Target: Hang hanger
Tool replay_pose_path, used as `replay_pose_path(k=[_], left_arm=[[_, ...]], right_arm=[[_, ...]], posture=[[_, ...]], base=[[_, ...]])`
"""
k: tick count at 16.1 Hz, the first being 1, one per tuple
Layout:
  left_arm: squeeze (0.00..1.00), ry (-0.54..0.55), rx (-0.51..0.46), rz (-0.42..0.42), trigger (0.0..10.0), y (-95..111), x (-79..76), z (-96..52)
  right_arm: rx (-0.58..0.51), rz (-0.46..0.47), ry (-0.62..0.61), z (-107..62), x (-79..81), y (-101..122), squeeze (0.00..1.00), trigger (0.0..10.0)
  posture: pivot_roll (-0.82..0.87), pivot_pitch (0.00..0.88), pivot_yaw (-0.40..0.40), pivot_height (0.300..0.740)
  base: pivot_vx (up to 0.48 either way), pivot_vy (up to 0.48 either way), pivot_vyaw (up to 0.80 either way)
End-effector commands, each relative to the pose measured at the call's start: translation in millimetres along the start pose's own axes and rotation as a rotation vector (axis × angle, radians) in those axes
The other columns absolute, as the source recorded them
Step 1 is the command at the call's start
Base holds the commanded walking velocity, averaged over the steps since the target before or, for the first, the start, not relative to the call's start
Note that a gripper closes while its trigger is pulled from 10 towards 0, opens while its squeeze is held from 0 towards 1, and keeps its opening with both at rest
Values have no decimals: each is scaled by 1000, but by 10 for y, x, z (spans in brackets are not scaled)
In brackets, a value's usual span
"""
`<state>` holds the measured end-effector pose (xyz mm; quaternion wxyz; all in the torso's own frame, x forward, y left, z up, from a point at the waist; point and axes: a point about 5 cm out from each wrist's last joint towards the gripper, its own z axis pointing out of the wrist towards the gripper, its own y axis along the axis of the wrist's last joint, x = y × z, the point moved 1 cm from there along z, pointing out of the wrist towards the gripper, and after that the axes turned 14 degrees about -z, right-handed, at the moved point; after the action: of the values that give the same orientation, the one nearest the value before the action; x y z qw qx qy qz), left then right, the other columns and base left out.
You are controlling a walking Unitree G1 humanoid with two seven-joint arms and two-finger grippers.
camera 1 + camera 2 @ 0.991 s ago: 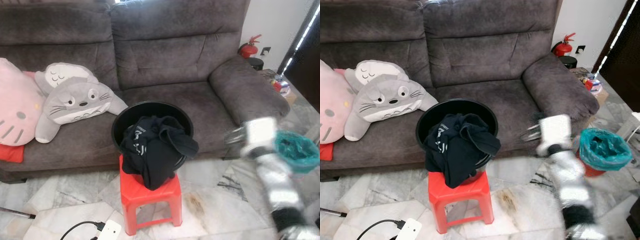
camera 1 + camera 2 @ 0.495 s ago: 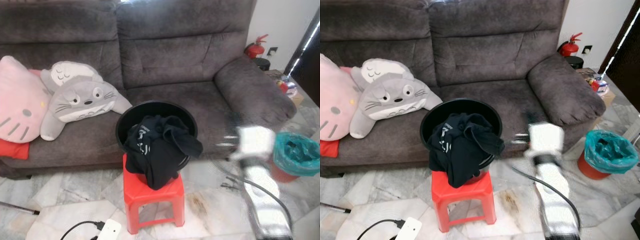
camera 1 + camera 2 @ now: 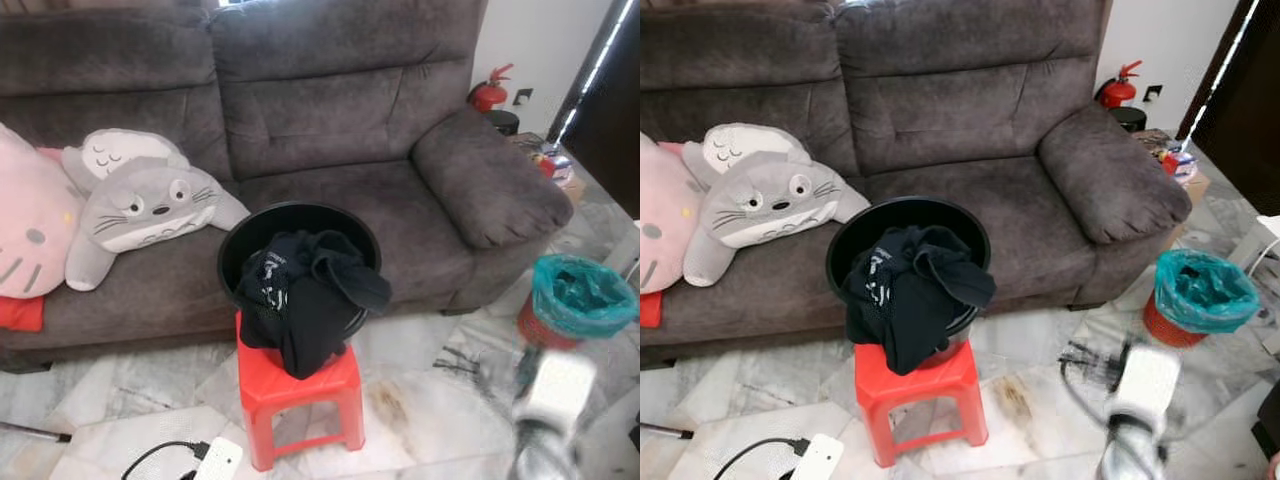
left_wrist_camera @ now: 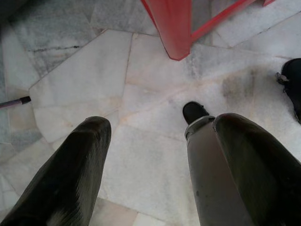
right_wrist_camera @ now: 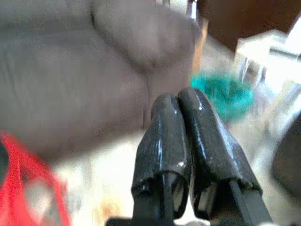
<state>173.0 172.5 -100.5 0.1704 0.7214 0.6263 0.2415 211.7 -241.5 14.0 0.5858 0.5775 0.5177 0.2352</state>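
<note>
The sofa (image 3: 340, 120) wears matt, napped grey cloth. In front of it, a glossy red plastic stool (image 3: 298, 385) carries a black plastic basket (image 3: 240, 240) of soft dark cloth (image 3: 310, 300), on polished marble floor (image 3: 420, 410).

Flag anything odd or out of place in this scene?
A black basin sits on a small red stool, with dark clothes spilling over its front rim and hanging down over the seat. The cable and white block near the floor are part of the left gripper. No hanger visible.
</note>
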Motion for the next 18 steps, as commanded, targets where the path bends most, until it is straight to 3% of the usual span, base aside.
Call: replay_pose_path(k=[1,12,18], left_arm=[[0,19,16,-21,10000,-51,34,-8],[0,23,23,-25,10000,-58,42,-9],[0,22,22,-26,10000,-56,41,-8]], right_arm=[[36,41,11,-17,42,-60,0,10000],[-97,26,108,86,249,199,0,10000],[-122,28,118,107,269,248,0,10000]], posture=[[-221,7,32,740],[-223,7,32,740],[-226,5,34,740]], base=[[0,0,0],[0,0,0],[0,333,0]])
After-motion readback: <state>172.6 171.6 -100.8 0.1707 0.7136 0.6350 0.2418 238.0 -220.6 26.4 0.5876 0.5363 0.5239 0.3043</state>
